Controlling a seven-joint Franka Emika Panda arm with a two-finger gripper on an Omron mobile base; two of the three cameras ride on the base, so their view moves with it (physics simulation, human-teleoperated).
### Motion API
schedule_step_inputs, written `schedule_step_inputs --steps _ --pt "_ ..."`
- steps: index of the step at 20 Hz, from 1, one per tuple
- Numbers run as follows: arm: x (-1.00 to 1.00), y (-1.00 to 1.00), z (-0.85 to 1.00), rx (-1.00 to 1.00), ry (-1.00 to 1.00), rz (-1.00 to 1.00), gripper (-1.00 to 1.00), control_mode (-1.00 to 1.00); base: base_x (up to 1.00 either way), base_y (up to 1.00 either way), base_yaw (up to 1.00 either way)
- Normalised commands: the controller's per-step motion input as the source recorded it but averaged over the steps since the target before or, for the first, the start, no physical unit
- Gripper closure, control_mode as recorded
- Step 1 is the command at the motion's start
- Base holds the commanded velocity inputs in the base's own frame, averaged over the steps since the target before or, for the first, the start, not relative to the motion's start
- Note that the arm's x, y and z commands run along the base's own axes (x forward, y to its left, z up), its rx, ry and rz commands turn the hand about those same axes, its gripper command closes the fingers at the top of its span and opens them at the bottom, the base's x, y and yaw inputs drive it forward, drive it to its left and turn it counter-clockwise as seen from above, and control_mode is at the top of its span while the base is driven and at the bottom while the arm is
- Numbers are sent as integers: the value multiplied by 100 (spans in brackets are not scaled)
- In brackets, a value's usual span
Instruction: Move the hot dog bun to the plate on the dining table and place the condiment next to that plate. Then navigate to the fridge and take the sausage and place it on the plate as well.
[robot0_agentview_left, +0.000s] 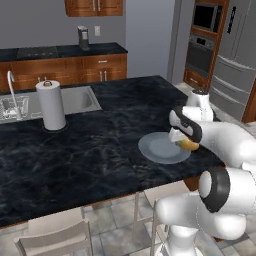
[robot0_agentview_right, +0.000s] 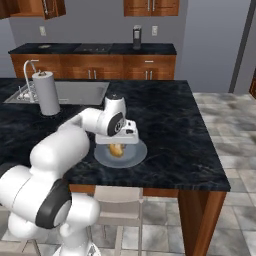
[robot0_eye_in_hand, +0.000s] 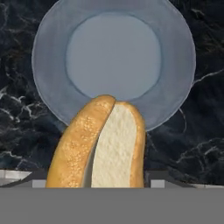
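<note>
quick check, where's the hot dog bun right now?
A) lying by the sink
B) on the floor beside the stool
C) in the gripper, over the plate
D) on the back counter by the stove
C: the hot dog bun sticks out from the gripper in the hand view, with the plate right beneath it on the dining table; the right base view shows it held at the hand above the plate.

I get even, flat rendered light, moderately bright; soft shadow under the paper-towel roll, faint sheen on the surface; everything slightly soft, no glare.
</note>
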Motion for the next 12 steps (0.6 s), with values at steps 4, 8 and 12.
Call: schedule_step_inputs --steps 4,8,12 --pt "100 -43 -58 1 1 6 100 -100 0 0 0" --pt "100 -21 -46 2 8 3 100 -100 0 0 0" --pt "95 -4 -34 0 8 1 100 -100 0 0 0"
